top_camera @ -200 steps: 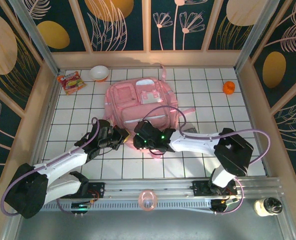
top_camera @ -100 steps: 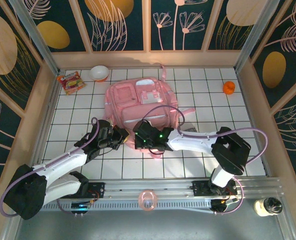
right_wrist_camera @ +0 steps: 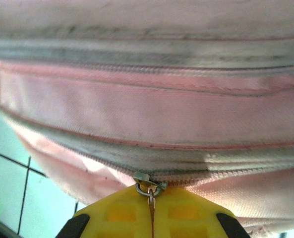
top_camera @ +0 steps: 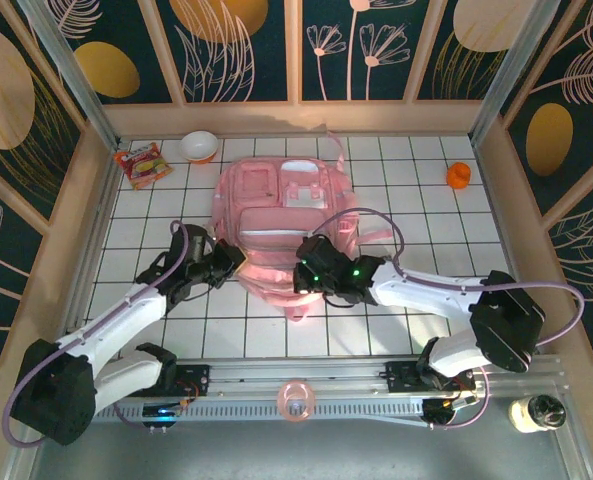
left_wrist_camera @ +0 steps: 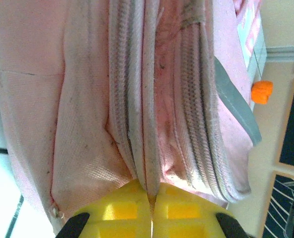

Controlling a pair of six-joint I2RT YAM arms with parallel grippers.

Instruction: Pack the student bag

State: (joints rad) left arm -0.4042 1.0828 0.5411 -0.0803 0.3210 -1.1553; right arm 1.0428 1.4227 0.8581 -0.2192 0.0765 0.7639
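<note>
- Student bag (top_camera: 281, 215) lies flat on the white tiled table (top_camera: 426, 215), near the middle and toward the far wall, its zipped pockets facing up.
- We see dark wall panels (top_camera: 246, 50) around the table, painted with pale leaves and gold ovals and set in light wooden frames.
- We see a bowl (top_camera: 199, 146) and a snack packet (top_camera: 142, 164) at the far left, and an orange object (top_camera: 458, 175) at the far right, well apart from the bag.
- We find the left gripper (top_camera: 228, 262) at the bag's near left edge. Its yellow pads (left_wrist_camera: 122, 210) are pressed together on a ridge of pink fabric between two zips.
- We find the right gripper (top_camera: 300, 277) at the bag's near edge, to the right of the other. It pinches the small metal zip pull (right_wrist_camera: 149, 187).
</note>
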